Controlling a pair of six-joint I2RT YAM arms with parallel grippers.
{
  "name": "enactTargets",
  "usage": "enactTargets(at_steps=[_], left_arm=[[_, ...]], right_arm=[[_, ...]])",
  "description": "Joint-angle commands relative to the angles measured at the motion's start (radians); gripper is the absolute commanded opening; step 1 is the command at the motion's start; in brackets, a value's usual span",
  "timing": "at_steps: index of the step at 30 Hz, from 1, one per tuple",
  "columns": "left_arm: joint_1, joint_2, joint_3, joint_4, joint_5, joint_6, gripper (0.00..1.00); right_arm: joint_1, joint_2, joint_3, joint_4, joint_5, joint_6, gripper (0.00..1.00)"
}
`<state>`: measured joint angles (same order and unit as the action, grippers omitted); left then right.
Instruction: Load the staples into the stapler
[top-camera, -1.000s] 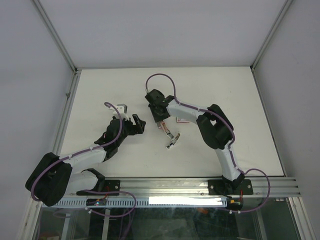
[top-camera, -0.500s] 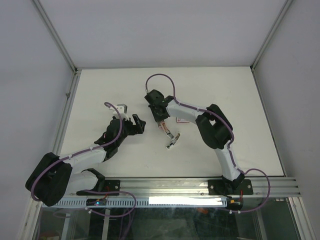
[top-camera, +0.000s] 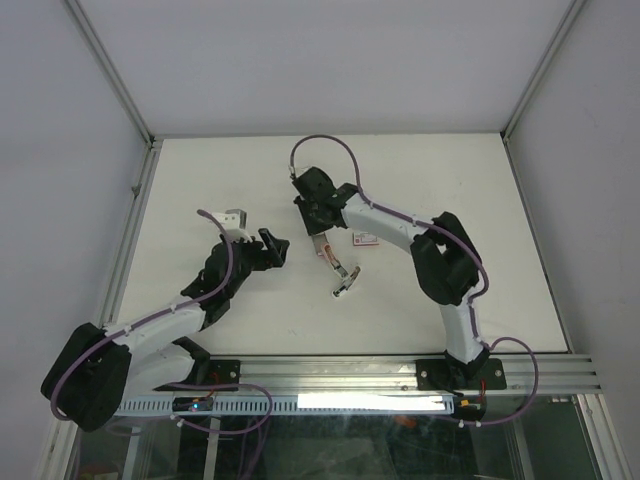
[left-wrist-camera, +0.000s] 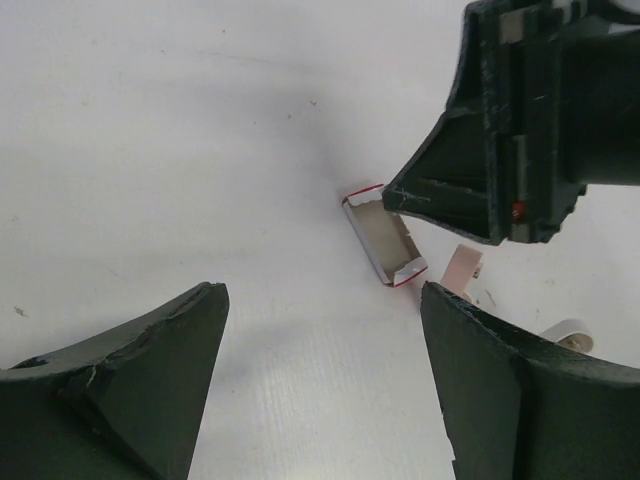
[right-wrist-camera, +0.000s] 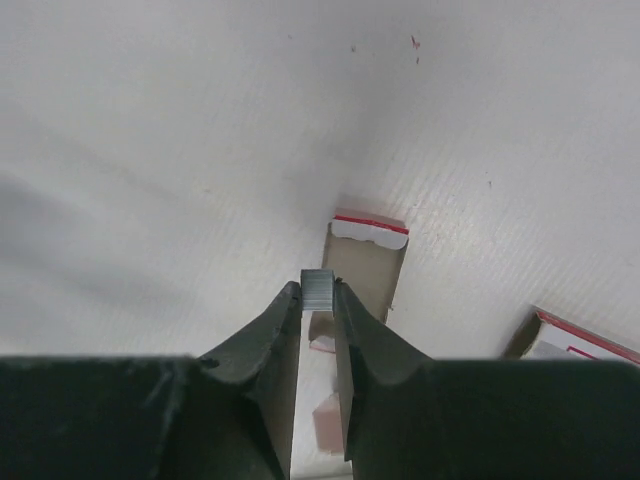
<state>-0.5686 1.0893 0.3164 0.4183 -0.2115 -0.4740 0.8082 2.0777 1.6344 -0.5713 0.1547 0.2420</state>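
White table (top-camera: 430, 170) enclosed by apparently pale grey walls (top-camera: 320, 60).

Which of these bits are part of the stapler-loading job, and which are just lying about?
In the job: staple strip pinched by right gripper; open tray; stapler.
Lying about: box sleeve; left gripper, open, idle.

Both the left arm (top-camera: 165, 320) and the right arm (top-camera: 390, 222) have white shells and bulky black joints, with a purple cable (top-camera: 320, 150) looping along each. The left gripper (top-camera: 277, 247) and right gripper (right-wrist-camera: 318, 296) carry black, tapered, scuffed fingers (left-wrist-camera: 120, 380).
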Motion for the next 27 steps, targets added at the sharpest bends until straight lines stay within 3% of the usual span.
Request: enactTargets(at_steps=[1,9,18,27], left_arm=[[0.003,-0.1,-0.015,0.041,-0.002,-0.078,0.81],[0.004,-0.279,-0.045,-0.1,0.077,-0.249,0.82],[0.007,-0.433,-0.068,-0.297,0.008,-0.28,0.83],[0.007,-0.404,-0.053,-0.337,-0.001,-0.286,0.83]], right_arm=[[-0.006,-0.193,0.004,0.051,-0.095,-0.029,0.21],[0.006,-0.399,-0.215,0.081,-0.296,-0.074,0.21],[0.157,-0.53,-0.551,0.12,-0.149,-0.045,0.2],[0.31,-0.492,-0.655,0.179,0.012,0.005,0.2]])
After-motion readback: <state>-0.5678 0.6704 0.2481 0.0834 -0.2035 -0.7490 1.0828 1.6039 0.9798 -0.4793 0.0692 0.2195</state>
